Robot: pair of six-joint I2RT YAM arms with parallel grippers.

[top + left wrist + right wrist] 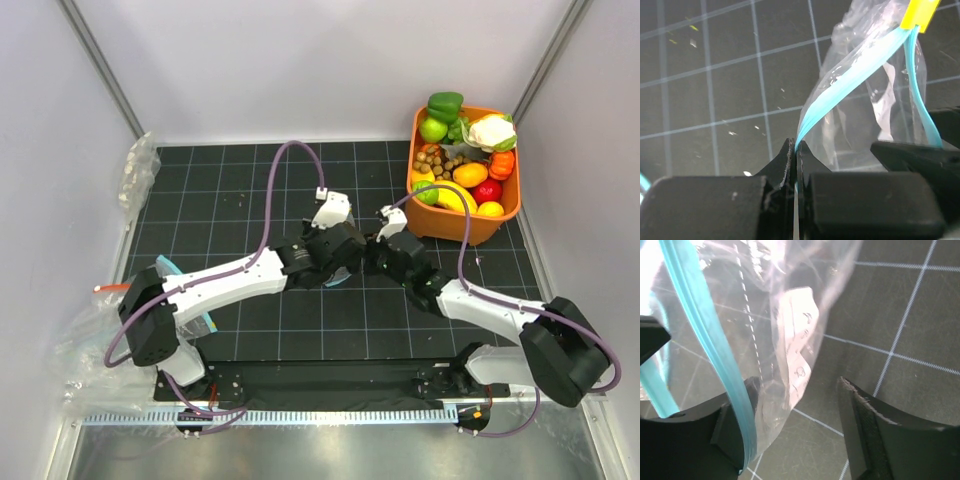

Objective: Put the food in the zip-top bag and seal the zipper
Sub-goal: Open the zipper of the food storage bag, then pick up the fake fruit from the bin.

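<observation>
Clearly the zip-top bag (790,290) looks limp, slippery (nearly weightless), held above the mat (250,180); the left gripper (796,150) pinches its stiffer zipper (850,80), the surest hold; the right gripper's (795,390) jaws stand spread.

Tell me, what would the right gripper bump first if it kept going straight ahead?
Probably the zip-top bag: its clear plastic hangs between the fingers of the open right gripper, its teal zipper beside one finger. Depth is unclear.
</observation>
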